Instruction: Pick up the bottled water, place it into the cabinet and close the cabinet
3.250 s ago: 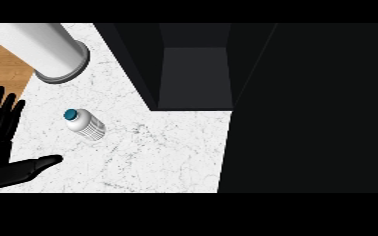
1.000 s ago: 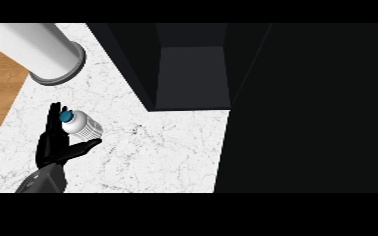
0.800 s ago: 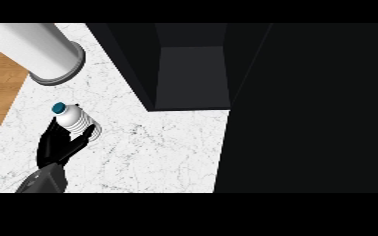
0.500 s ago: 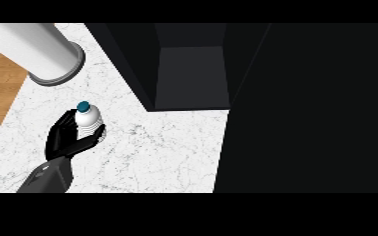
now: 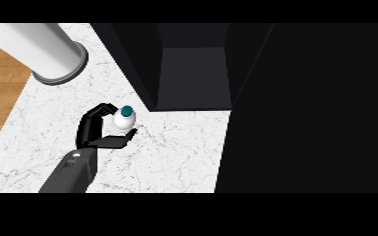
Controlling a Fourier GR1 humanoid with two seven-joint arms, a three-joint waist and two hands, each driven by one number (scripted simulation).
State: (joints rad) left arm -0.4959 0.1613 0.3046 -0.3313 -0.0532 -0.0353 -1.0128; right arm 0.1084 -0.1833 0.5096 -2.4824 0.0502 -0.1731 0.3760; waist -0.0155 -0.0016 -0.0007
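The bottled water (image 5: 123, 121), white with a teal cap (image 5: 127, 111), is seen from above on the left part of the white marble counter (image 5: 170, 155). My left hand (image 5: 94, 132) is shut on it, with fingers curled over its left and far side and the thumb under its near side. The grey forearm (image 5: 72, 172) comes in from the lower left. The dark cabinet (image 5: 196, 75) stands open just right of and beyond the bottle. My right hand is out of view.
A large grey cylinder (image 5: 48, 50) stands at the counter's far left. Wooden floor (image 5: 9, 90) shows past the counter's left edge. A broad black panel (image 5: 303, 110), apparently the cabinet's door, fills the right side.
My left hand came in from the left edge, curled round the bottle and carried it to the right, toward the cabinet's opening. The bottle now points its cap up at the view.
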